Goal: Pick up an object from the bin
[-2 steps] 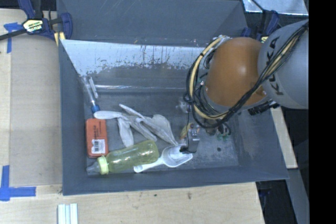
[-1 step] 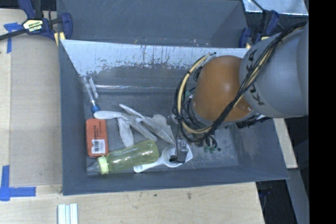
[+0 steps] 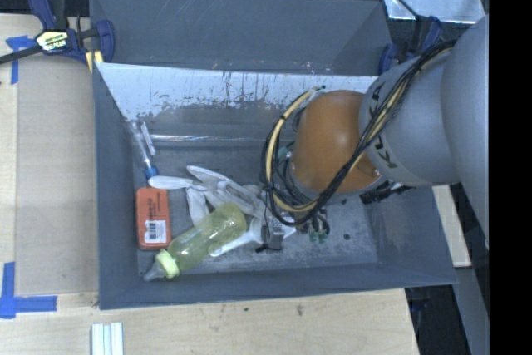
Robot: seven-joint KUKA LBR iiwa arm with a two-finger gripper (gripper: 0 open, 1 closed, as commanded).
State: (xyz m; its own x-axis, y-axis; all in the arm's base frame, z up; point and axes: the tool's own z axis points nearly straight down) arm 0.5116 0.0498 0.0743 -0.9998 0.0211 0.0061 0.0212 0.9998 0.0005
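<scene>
My gripper (image 3: 273,235) is low in the bin, right of the middle, near the front wall. It sits at the right end of a yellow-green plastic bottle (image 3: 206,237) that lies on its side with its yellow cap pointing to the front left. A white plastic piece (image 3: 249,239) lies under the bottle's right end, touching or almost touching the gripper. Whether the gripper grips anything is hidden. Pale plastic utensils (image 3: 214,184) lie just behind the bottle.
An orange-red box (image 3: 153,217) lies flat at the left wall. A clear tube with a blue tip (image 3: 145,150) lies behind it. The arm's orange dome and cables hang over the bin's right half.
</scene>
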